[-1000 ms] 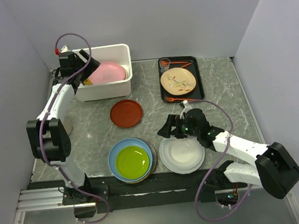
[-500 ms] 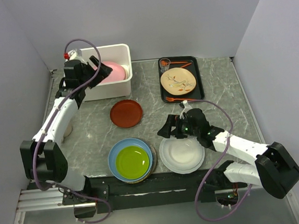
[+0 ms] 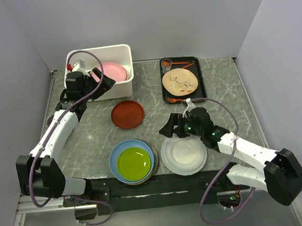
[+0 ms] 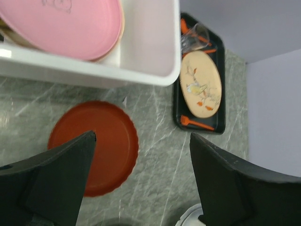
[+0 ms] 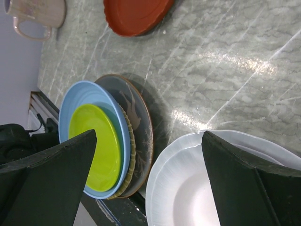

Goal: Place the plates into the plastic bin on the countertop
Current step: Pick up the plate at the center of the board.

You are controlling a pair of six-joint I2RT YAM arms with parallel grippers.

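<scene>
The white plastic bin point(image 3: 108, 48) stands at the back left of the grey marble countertop point(image 3: 224, 101), with a pink plate point(image 3: 114, 72) lying inside on other plates. My left gripper point(image 3: 99, 81) is open and empty above the bin's front wall. In its wrist view point(image 4: 142, 136) the pink plate point(image 4: 66, 23) and the red-brown plate point(image 4: 94, 141) show below. The red-brown plate point(image 3: 127, 114) lies mid-counter. A lime green plate point(image 3: 133, 163) tops a blue plate point(image 3: 115, 159) on a stack. My right gripper point(image 3: 169, 131) is open above the white plate point(image 3: 184, 155).
A black tray point(image 3: 200, 78) at the back right holds a peach painted plate point(image 3: 180, 80), orange cutlery and a glass. In the right wrist view a dark deer plate point(image 5: 138, 113) lies under the stack and a mug point(image 5: 37, 14) stands at the left edge.
My left gripper has pulled back out of the bin toward the front and right, leaving the pink plate inside. The right arm has barely moved.
</scene>
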